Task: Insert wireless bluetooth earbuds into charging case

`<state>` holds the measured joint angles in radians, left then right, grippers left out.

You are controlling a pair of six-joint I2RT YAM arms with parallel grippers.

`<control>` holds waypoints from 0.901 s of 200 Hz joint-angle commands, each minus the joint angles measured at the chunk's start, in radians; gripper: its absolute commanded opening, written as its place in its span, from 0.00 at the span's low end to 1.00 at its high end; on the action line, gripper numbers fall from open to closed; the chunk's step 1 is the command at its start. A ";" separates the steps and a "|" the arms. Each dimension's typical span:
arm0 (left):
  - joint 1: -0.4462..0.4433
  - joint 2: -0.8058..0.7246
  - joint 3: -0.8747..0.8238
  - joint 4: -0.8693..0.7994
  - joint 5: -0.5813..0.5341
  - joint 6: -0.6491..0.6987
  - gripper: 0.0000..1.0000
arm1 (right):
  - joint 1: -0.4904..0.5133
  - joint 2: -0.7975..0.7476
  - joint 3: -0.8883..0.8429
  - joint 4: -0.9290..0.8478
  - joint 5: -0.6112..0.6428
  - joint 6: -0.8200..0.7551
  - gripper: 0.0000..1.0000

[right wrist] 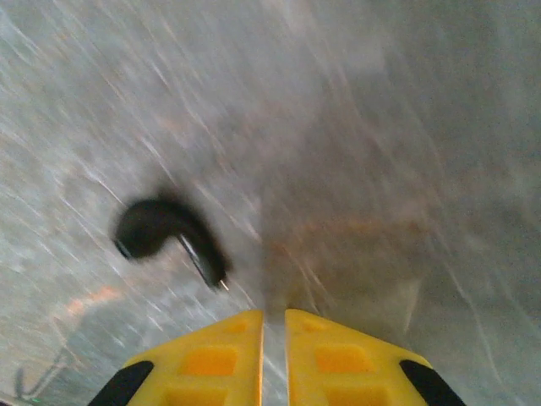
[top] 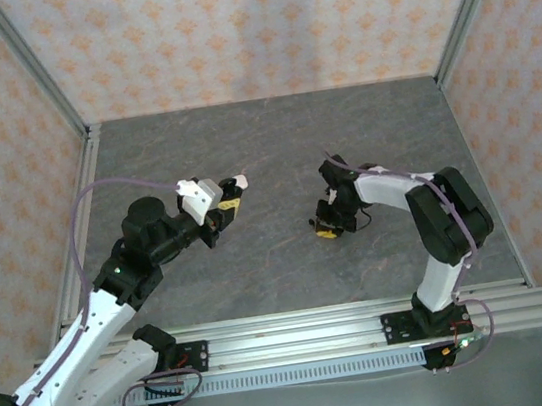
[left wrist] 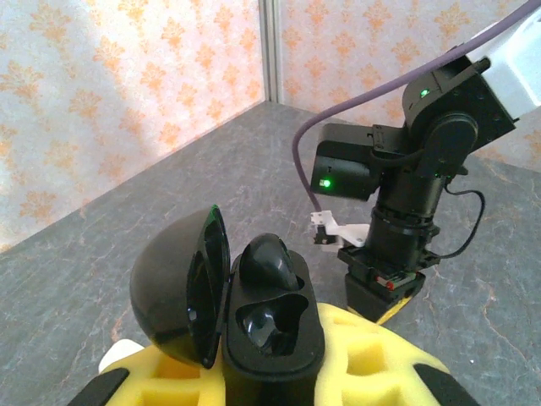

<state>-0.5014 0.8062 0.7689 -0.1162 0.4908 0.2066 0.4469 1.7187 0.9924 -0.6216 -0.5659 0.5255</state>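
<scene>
Black case (left wrist: 270, 338) stood open, lid at 9 o'clock, one earbud (left wrist: 266, 262) seated. Second earbud (right wrist: 165, 233) lay loose, stem toward 4 o'clock.

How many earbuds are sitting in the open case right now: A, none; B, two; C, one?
C: in the left wrist view one earbud sits in the open case with the slot beside it empty, while the other earbud lies on the table.

light: even, soft | shadows: faint | right wrist: heavy motion blur, earbud (right wrist: 165, 233) smeared | left wrist: sharp
</scene>
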 commanded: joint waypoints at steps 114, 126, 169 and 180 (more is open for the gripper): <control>0.003 -0.015 -0.043 0.106 0.181 -0.005 0.00 | 0.084 0.137 0.389 -0.301 0.283 -0.126 0.40; 0.003 -0.015 -0.036 0.091 0.175 0.003 0.00 | 0.088 0.155 0.407 -0.309 0.292 -0.130 0.40; 0.003 0.002 -0.003 0.030 0.134 0.013 0.00 | 0.099 0.200 0.445 -0.322 0.303 -0.141 0.38; 0.003 0.002 -0.003 0.030 0.131 0.017 0.00 | 0.103 0.211 0.452 -0.325 0.302 -0.144 0.37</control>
<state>-0.5014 0.8093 0.7269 -0.0647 0.6426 0.2100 0.5388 1.9045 1.4086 -0.8986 -0.3023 0.4023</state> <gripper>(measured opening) 0.194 0.375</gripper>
